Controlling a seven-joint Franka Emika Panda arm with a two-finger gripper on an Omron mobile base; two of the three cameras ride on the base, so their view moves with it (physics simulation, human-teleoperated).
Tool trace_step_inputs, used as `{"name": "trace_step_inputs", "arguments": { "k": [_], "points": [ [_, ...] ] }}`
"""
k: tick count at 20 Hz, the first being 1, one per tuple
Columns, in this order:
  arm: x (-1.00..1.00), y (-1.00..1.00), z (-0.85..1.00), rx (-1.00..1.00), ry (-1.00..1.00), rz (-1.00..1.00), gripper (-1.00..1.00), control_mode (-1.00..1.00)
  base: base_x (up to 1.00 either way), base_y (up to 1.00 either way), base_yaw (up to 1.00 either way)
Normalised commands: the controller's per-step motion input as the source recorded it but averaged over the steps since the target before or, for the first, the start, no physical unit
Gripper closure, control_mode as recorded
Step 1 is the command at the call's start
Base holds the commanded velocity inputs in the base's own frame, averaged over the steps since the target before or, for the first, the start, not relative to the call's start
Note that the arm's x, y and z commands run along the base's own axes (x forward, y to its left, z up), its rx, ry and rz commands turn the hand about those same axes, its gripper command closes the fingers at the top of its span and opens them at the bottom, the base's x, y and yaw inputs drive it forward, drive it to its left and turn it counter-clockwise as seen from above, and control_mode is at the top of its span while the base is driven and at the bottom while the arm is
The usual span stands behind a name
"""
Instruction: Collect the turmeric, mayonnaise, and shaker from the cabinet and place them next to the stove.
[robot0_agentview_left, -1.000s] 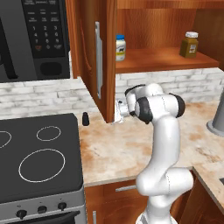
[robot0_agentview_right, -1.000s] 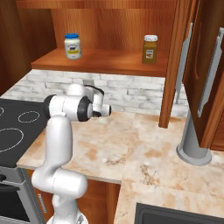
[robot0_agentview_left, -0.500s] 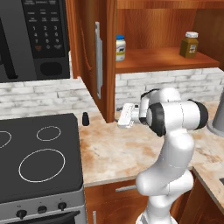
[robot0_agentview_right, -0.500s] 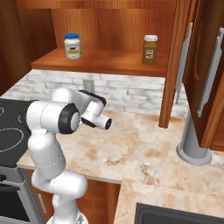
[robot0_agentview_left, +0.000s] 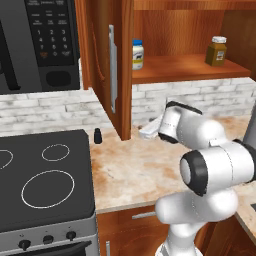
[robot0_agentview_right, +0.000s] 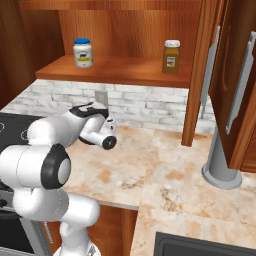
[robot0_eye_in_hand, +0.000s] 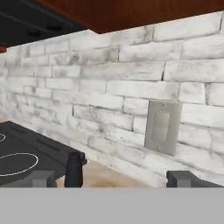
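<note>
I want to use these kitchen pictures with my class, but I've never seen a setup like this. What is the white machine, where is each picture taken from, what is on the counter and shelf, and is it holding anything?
These are computer-rendered pictures. The white machine is a robot arm on a base that can drive. Two pictures come from cameras on that base, behind the arm to its left and right. The third comes from a camera on the hand, looking along its two fingers, which stand wide apart and hold nothing.

On the counter, beside the black stove, stands a tiny black shaker. In the open wooden cabinet, the shelf carries a white mayonnaise jar with a blue lid and a brown turmeric jar. A microwave hangs above the stove.
</note>
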Motion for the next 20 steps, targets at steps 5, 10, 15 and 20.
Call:
{"name": "trace_step_inputs", "arguments": {
  "k": [5, 10, 15, 20],
  "points": [
    [-0.15, -0.60, 0.93, 0.00, 0.26, -0.38, -1.00, -1.00, 0.00, 0.00, 0.00],
    [-0.14, -0.66, 0.97, 0.00, 0.29, -0.37, -1.00, -1.00, 0.00, 0.00, 0.00],
    [-0.18, -0.70, 0.94, 0.00, 0.30, -0.34, -1.00, -1.00, 0.00, 0.00, 0.00],
    [-0.18, -0.71, 0.90, 0.00, 0.30, -0.33, -1.00, -1.00, 0.00, 0.00, 0.00]
  ]
}}
